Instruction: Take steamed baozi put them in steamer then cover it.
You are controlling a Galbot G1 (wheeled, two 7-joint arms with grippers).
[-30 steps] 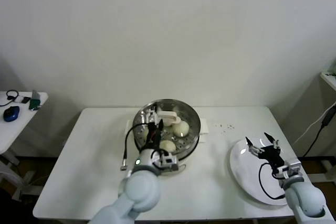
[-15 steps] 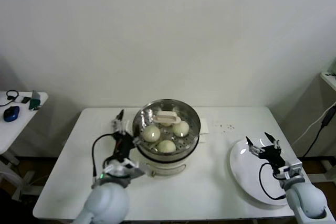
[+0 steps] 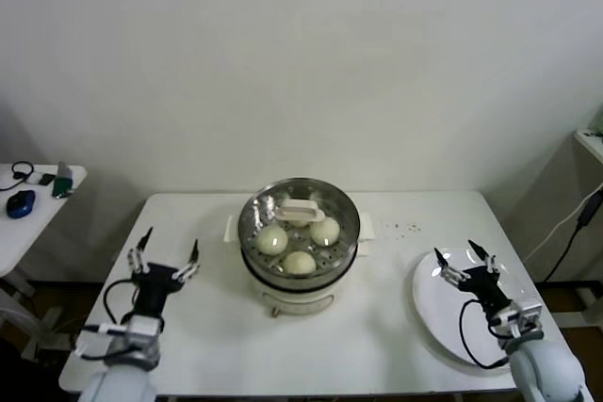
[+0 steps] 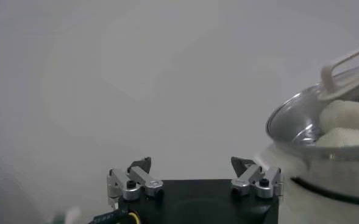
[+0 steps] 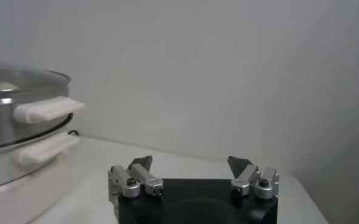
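The fingers of the left gripper [image 3: 168, 253] are spread wide and hold nothing; a second ago this gripper was over the steamer at the cover's handle, and it has since drawn back to the left side of the bench [image 3: 396, 345], well apart from the pot. The fingers of the right gripper [image 3: 465, 261] are also spread and empty, hovering over the white plate [image 3: 429, 313] at the right of the bench, much where they were a second ago. The steamer [image 3: 299, 275], a shiny steel basket on a cream-white pot base, stands at the middle of the bench toward the wall. The cover [image 3: 273, 202], a clear glass lid with a metal rim and a cream-white bar handle, sits on top of it and looks level. Through the glass three steamed baozi [image 3: 299, 262] show as pale round buns lying close together; whether a fourth lies under the handle cannot be told. The plate holds no buns. Judging from this, the buns are in the steamer, the lid is on and released, and the task appears finished, with both arms clear of the pot.
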